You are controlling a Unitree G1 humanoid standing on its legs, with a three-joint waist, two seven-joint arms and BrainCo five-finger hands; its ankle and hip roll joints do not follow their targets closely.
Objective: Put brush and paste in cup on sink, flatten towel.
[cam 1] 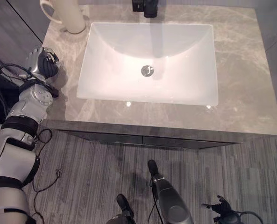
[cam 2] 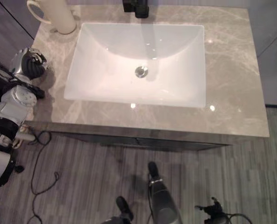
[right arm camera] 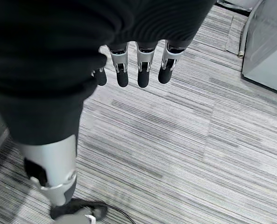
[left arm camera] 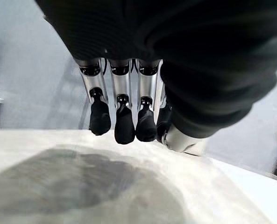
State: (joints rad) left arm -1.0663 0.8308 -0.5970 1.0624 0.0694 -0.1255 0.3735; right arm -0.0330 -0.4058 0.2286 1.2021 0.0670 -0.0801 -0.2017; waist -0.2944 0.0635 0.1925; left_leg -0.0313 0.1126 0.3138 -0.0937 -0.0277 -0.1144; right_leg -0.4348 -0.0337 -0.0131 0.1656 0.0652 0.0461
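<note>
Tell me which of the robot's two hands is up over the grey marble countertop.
The left hand: it hovers over the countertop's left edge, short of the cream mug. The right hand hangs low over the striped floor, fingers relaxed.

Glossy white sink (cam 1: 105,70) — polished marble-look counter (cam 1: 243,79)

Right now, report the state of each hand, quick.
Left hand: nearly closed, holding nothing, over the counter by the sink.
Right hand: open, fingers straight, holding nothing, hanging over the floor.

One cup (cam 1: 68,16), one sink (cam 1: 150,63), one faucet (cam 1: 145,7), one drain (cam 1: 147,71), one countertop (cam 1: 250,93)
</note>
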